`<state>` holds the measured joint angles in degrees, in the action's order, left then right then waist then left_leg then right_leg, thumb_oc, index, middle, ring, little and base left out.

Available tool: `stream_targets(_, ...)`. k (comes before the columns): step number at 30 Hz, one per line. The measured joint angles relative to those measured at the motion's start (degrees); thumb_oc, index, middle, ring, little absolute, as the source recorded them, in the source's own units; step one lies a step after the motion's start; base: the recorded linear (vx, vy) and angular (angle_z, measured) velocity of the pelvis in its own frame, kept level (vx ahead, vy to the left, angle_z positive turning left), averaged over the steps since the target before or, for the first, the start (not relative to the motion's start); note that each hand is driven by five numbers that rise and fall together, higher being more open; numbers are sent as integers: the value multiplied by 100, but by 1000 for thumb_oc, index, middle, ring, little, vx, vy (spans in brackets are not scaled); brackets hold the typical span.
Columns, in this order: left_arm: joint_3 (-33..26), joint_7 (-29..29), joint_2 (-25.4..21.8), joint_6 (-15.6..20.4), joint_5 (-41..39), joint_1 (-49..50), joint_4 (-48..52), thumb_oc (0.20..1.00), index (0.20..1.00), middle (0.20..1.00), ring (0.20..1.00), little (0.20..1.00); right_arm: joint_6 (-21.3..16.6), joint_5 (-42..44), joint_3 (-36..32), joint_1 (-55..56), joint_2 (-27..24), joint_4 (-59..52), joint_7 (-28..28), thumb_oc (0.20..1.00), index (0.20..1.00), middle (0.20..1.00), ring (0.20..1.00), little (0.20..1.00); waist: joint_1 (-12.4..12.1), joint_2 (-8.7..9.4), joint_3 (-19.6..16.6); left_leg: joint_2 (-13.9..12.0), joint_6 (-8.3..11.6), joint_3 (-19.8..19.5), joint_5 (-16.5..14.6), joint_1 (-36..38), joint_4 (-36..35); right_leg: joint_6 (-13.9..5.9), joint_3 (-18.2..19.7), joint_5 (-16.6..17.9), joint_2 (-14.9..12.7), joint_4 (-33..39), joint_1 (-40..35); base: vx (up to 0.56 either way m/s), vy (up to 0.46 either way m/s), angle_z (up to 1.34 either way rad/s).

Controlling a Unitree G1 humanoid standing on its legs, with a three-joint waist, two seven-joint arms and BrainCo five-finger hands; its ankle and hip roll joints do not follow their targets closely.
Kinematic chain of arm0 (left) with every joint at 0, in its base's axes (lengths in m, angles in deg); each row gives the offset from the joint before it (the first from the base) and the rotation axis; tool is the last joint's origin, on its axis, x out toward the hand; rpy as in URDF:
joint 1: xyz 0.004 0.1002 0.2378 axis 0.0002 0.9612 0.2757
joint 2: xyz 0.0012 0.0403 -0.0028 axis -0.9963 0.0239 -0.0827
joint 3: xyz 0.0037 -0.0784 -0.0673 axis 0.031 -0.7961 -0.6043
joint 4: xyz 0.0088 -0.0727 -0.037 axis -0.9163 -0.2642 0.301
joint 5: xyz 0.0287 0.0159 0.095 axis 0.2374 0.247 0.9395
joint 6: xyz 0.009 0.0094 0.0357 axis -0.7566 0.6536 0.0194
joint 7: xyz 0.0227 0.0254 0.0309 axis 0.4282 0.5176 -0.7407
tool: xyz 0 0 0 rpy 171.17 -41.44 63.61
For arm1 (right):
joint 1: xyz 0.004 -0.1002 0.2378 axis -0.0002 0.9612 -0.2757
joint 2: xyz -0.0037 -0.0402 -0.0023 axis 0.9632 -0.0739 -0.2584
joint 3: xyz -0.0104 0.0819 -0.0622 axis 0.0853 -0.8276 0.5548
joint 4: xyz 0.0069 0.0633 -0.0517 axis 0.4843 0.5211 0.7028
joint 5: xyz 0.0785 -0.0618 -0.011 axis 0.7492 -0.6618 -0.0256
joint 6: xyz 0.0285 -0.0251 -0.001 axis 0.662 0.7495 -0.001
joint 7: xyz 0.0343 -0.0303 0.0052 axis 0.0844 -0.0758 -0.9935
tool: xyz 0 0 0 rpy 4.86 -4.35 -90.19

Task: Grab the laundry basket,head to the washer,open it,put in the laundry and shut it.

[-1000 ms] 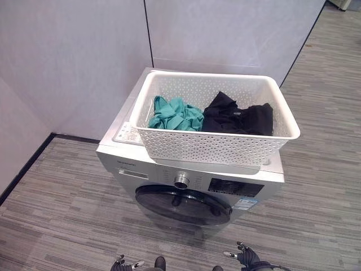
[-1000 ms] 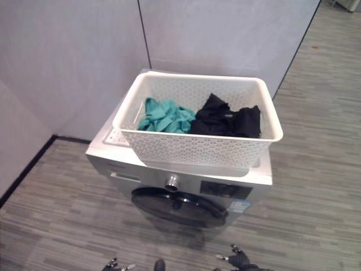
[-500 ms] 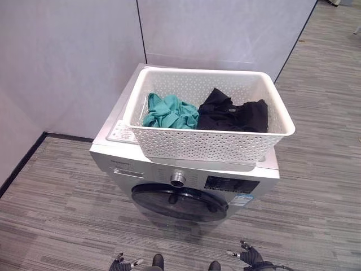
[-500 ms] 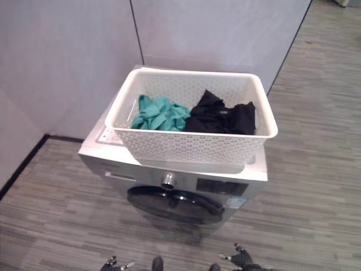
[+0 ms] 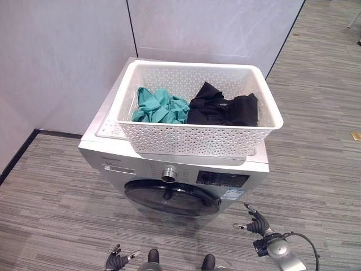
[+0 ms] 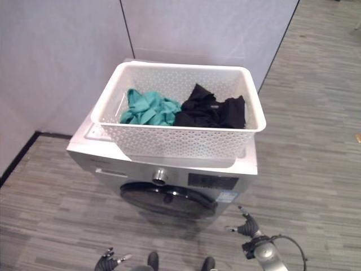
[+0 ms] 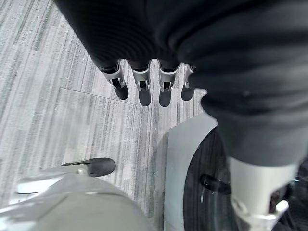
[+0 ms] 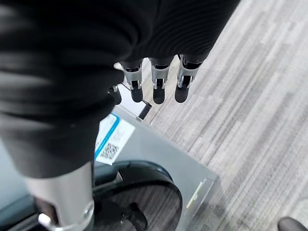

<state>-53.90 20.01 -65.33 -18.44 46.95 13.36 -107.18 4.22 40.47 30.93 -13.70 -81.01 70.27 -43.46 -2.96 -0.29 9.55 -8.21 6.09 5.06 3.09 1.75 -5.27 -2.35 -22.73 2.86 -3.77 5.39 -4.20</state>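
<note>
The left hand [image 5: 115,261] hangs low over the floor [image 5: 51,214], fingers relaxed and holding nothing. The white laundry basket [image 5: 192,140] sits on the washer's [image 5: 113,161] top, overhanging its front edge, with teal clothes [image 5: 158,107] at its left and black clothes [image 5: 223,108] at its right. The dark round door [image 5: 169,197] is closed. The right hand [image 5: 256,224] hovers before the washer's front right corner, fingers spread and empty.

Even, bright indoor light; soft shadow under the laundry basket [image 5: 197,138] on the washer [image 5: 169,175]; wrist views blur up close.
</note>
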Motion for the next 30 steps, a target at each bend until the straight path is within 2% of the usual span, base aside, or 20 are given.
stream_targets(3, 24, 4, 47, -4, 1, -28, 55, 1000, 1000, 1000, 1000, 1000, 6, -126, 274, -55, -19, 44, -2, 1000, 1000, 1000, 1000, 1000, -18, -52, 40, -60, 30, -130, -25, -77, -14, 70, -181, -13, 49, -13, -28, -14, -60, 27)
stream_targets(6, 117, 0, 54, -1, 2, -80, 62, 1000, 1000, 1000, 1000, 1000, 7, -136, 536, -108, 17, 162, -20, 1000, 1000, 1000, 1000, 1000, -62, -84, 82, -169, 50, 64, -5, -158, 6, 89, -460, -54, 50, 4, -102, 14, -25, 49)
stream_targets(8, 145, -3, 52, -1, 8, -50, 61, 1000, 1000, 1000, 1000, 1000, 5, -218, 739, -259, 40, 291, -27, 1000, 1000, 1000, 1000, 1000, -181, -93, 78, -174, 67, 66, 12, -173, 8, 81, -474, -61, 54, 4, -103, -3, 5, 11)
stream_targets(9, 188, -4, 35, -4, 15, 16, 64, 1000, 1000, 1000, 1000, 1000, 7, -275, 1111, -644, 38, 514, -50, 1000, 1000, 1000, 1000, 1000, -256, -98, 80, -182, 72, 63, 73, -178, 6, 80, -476, -61, 59, 5, -101, 0, 0, 0)
stream_targets(14, 200, -26, -69, 3, 48, 88, 175, 1000, 1000, 1000, 1000, 1000, -6, -394, 1710, -1838, 105, 1418, -175, 1000, 1000, 1000, 1000, 1000, -499, -133, 101, -183, 59, 60, 120, -187, -7, 77, -492, -59, 58, 2, -91, 8, 50, 3)
stream_targets(15, 179, -25, -101, 12, 45, 105, 195, 1000, 1000, 1000, 1000, 1000, -13, -463, 1713, -1847, 139, 1526, -154, 1000, 1000, 1000, 1000, 1000, -629, -160, 113, -179, 61, 54, 122, -199, -16, 74, -518, -68, 44, 4, -93, 24, 88, 4)
stream_targets(22, 189, -28, -99, 44, 13, 97, 514, 1000, 1000, 1000, 1000, 1000, -109, -565, 1771, -2122, 213, 2018, -135, 1000, 1000, 1000, 1000, 1000, -601, -357, 203, -132, 40, 17, 169, -400, 0, 64, -613, -56, 0, -42, 54, 24, 45, 7)
stream_targets(30, 202, -14, -68, 49, 2, 19, 489, 1000, 1000, 1000, 1000, 1000, -15, -543, 1627, -2173, 427, 2390, 214, 1000, 1000, 1000, 1000, 1000, -602, -491, 259, -101, 75, -147, 245, -594, 4, 45, -753, -70, -6, -43, 172, 15, 12, 9)
